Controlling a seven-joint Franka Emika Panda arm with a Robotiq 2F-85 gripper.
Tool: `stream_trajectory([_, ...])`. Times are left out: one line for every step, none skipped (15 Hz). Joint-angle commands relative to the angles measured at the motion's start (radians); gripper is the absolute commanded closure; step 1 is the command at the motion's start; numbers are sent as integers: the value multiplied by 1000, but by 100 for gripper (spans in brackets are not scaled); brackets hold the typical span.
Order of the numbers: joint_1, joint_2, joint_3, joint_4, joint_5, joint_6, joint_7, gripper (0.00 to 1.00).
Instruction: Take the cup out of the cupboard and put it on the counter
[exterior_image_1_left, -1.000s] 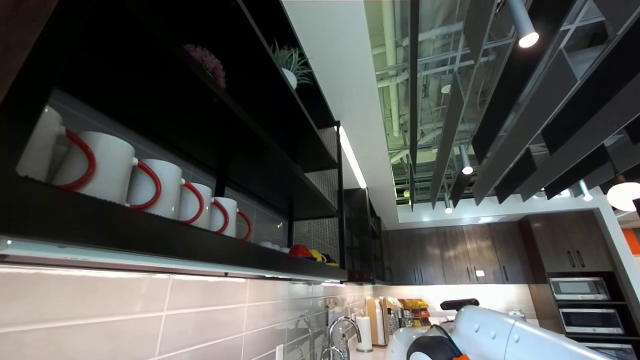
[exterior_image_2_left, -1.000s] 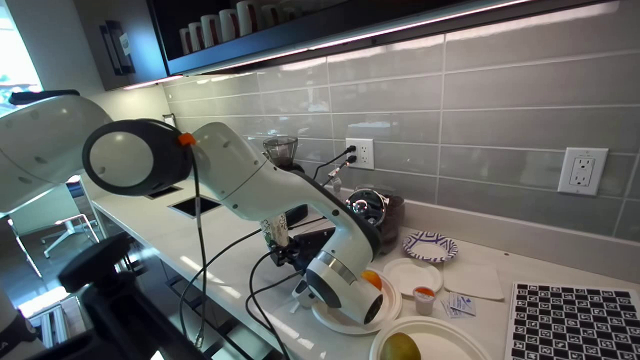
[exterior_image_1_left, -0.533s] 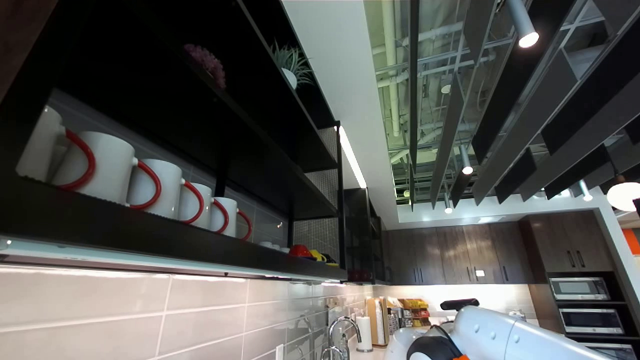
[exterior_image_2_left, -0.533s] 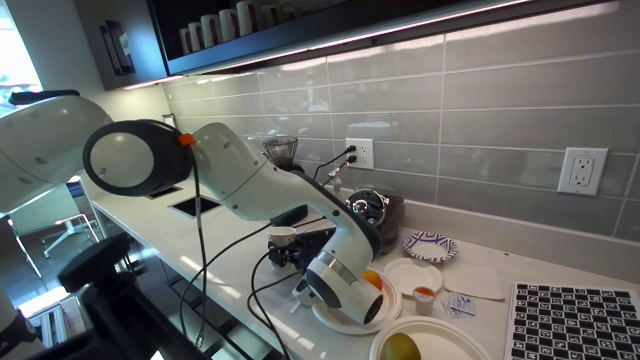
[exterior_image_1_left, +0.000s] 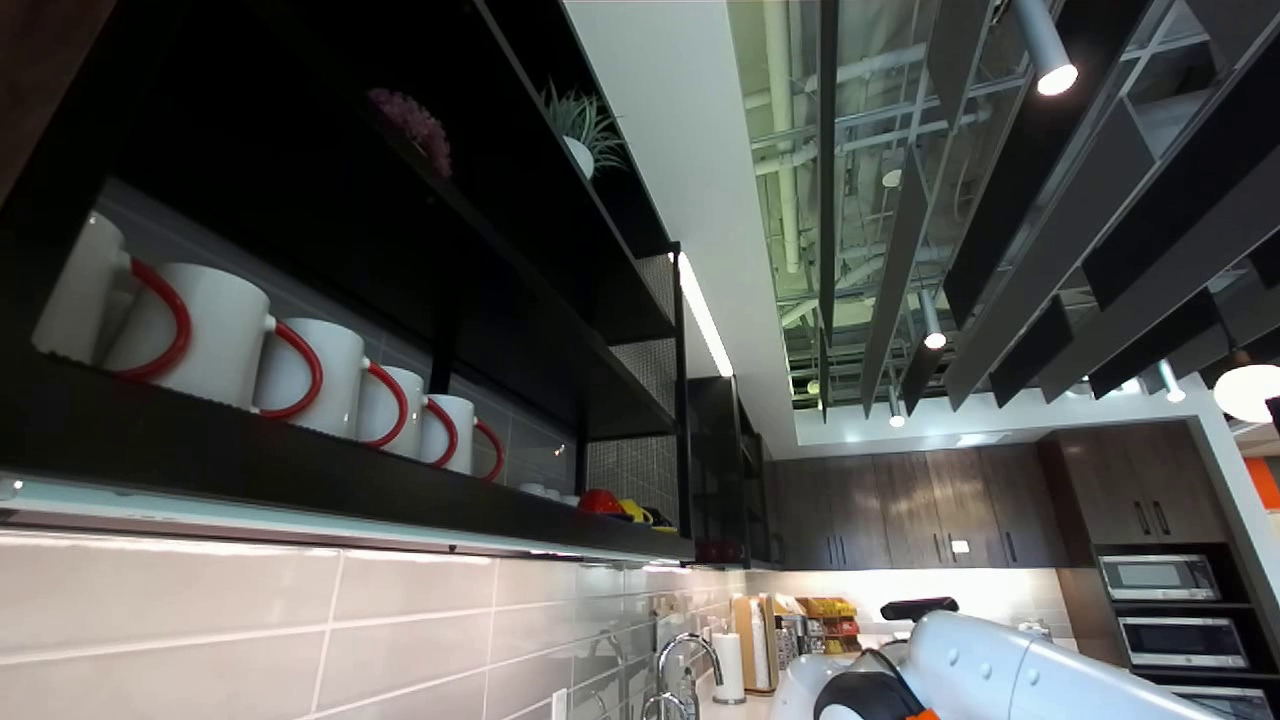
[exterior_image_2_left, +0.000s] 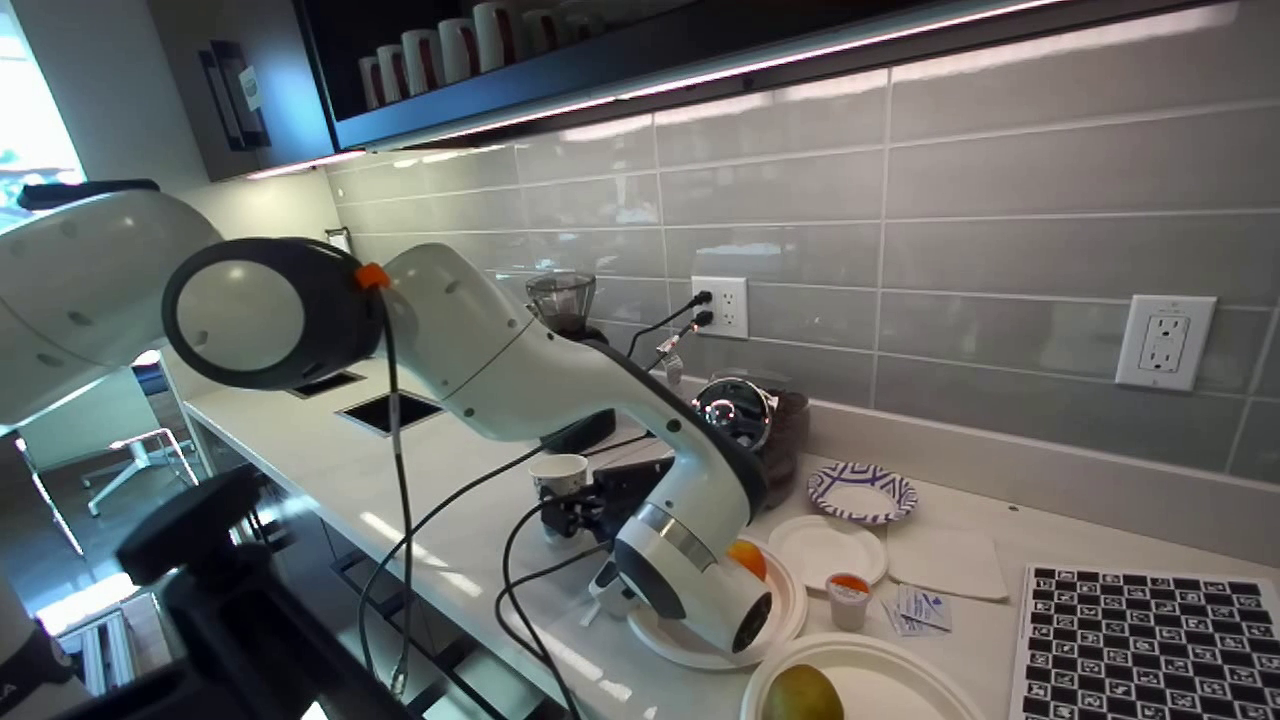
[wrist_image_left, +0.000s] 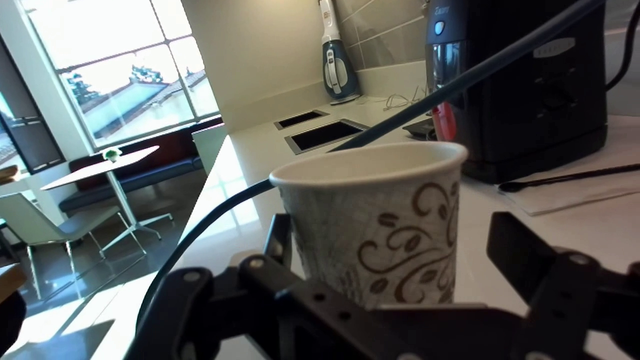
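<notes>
Paper cup (wrist_image_left: 372, 225) upright, apparently on the desk (wrist_image_left: 225, 240); gripper (wrist_image_left: 390, 245) spread around it.

Exterior view, upper left: the dark cupboard (exterior_image_2_left: 440, 112) with its row of white mugs (exterior_image_2_left: 458, 50); the cup is outside it, at lower centre. Wrist view, left of centre: one finger (wrist_image_left: 278, 237) lies against or just beside the cup wall; contact cannot be determined. Centre: the cup, rim up, base hidden by the gripper. Handling estimate: light, thin-walled, easily dented, easily tipped; dry paper should not slip much. Take hold across opposite flanks below the rim, using minimal pressure. Right of centre: the opposite finger (wrist_image_left: 515, 250) stands clear of the wall; nothing is pinched. Upper right: a black electric appliance (wrist_image_left: 545, 100), beyond the cup.
</notes>
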Motion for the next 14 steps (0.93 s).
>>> stream_trajectory([20, -64, -31, -73, -6, 42, -50, 0])
stream_trajectory([25, -79, -36, -86, -14, 44, -70, 0])
stream_trajectory([32, -93, -42, -98, -23, 47, -92, 0])
stream_trajectory([37, -106, -48, -109, -31, 47, -107, 0])
stream_trajectory([48, -124, -57, -124, -42, 55, -128, 0])
stream_trajectory([60, -143, -68, -143, -51, 70, -149, 0])
stream_trajectory([78, -164, -85, -160, -69, 95, -175, 0])
stream_trajectory([93, -185, -98, -181, -84, 124, -190, 0])
stream_trajectory([108, -206, -109, -200, -102, 152, -205, 0])
stream_trajectory([126, -236, -120, -230, -118, 184, -222, 0])
stream_trajectory([143, -266, -131, -257, -139, 217, -241, 0])
stream_trajectory([159, -295, -139, -281, -162, 242, -254, 0])
stream_trajectory([172, -322, -144, -305, -184, 266, -270, 0])
stream_trajectory([186, -351, -149, -332, -208, 287, -282, 0])
